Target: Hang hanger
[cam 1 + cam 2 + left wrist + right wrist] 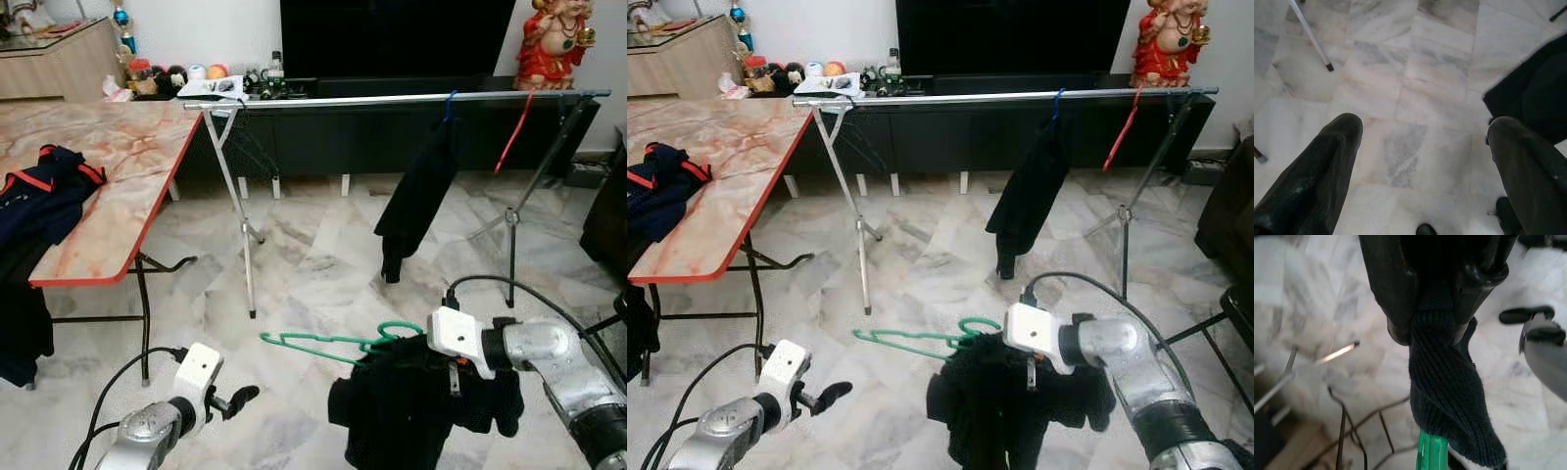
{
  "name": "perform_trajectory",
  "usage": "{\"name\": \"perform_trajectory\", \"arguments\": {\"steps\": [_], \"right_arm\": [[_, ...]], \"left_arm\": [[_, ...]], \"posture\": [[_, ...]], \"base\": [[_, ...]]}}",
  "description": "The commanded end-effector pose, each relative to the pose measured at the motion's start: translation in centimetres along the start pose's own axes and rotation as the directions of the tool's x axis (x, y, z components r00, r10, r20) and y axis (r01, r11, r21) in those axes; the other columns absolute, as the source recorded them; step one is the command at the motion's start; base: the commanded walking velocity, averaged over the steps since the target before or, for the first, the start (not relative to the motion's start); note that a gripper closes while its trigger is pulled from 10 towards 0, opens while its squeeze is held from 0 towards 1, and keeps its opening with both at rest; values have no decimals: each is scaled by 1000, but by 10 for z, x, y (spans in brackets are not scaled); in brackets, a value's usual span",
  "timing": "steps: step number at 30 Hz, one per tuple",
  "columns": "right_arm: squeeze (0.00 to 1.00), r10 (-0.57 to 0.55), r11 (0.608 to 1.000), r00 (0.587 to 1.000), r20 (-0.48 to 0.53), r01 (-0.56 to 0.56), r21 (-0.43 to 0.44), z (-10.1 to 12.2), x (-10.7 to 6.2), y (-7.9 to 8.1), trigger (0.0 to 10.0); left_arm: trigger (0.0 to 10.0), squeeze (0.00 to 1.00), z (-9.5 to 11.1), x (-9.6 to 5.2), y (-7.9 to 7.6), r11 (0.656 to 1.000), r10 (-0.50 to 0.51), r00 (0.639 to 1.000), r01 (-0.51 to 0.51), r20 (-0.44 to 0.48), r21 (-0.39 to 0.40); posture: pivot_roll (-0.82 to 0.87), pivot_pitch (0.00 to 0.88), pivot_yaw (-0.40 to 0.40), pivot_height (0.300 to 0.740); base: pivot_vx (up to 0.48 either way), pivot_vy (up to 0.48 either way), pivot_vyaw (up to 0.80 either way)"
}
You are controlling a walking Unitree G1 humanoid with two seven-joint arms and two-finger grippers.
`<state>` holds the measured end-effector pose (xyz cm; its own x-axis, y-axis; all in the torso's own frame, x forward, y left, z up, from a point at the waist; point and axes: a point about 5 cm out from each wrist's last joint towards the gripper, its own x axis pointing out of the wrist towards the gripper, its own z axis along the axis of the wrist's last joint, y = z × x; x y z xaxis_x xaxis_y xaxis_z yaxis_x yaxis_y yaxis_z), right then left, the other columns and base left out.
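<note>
Right gripper (pixel 1430 333): at about 4 o'clock in the head views, low over the floor; its jaws are clenched on a fold of the black knit garment (pixel 421 401), which is draped on the green hanger (pixel 328 343). Holding the cloth at the neck probably keeps garment and hanger together as one load.
Green hanger: carried in the air, one thin arm sticking out toward 9 o'clock from the right wrist, its hook just beside the wrist housing; not on the rail.
Left gripper (pixel 1425 147): at 7 o'clock, jaws released and wide apart, nothing between them, pointed down at the marble floor (pixel 313 255); likely kept free to steady the hanger.
Drying rail (pixel 392 98): runs across 12 to 2 o'clock, well apart from the held hanger.
Already hung: a dark garment (pixel 416 196) on a blue hanger and a bare red hanger (pixel 512 132), toward the rail's 2 o'clock end.
Counter (pixel 108 166): at 9 o'clock, with a navy and red garment (pixel 44 191) waiting on it.
Judgement: the load must be lifted and carried forward to the rail.
</note>
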<state>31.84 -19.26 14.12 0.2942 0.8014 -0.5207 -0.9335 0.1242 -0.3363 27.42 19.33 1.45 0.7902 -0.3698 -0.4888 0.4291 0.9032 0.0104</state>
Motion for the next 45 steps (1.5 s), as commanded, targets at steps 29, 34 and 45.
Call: {"name": "perform_trajectory", "arguments": {"steps": [29, 34, 45], "right_arm": [[0, 110, 985, 983, 149, -87, -151, 59, -10, 5, 0], [0, 115, 983, 984, 138, -92, -161, 61, -5, 6, 0], [0, 106, 977, 980, 171, -70, -200, 76, -2, 2, 0]], "left_arm": [[10000, 0, 19, 19, -45, 924, -376, 921, 381, 103, -31], [10000, 0, 21, 20, -49, 908, -414, 905, 418, 99, -20], [10000, 0, 23, 22, -53, 891, -450, 887, 454, 100, -14]], "posture": [[44, 26, 25, 740], [39, 30, 24, 740], [41, 41, 19, 740]], "base": [[0, 0, 0], [0, 0, 0], [0, 0, 0]]}}
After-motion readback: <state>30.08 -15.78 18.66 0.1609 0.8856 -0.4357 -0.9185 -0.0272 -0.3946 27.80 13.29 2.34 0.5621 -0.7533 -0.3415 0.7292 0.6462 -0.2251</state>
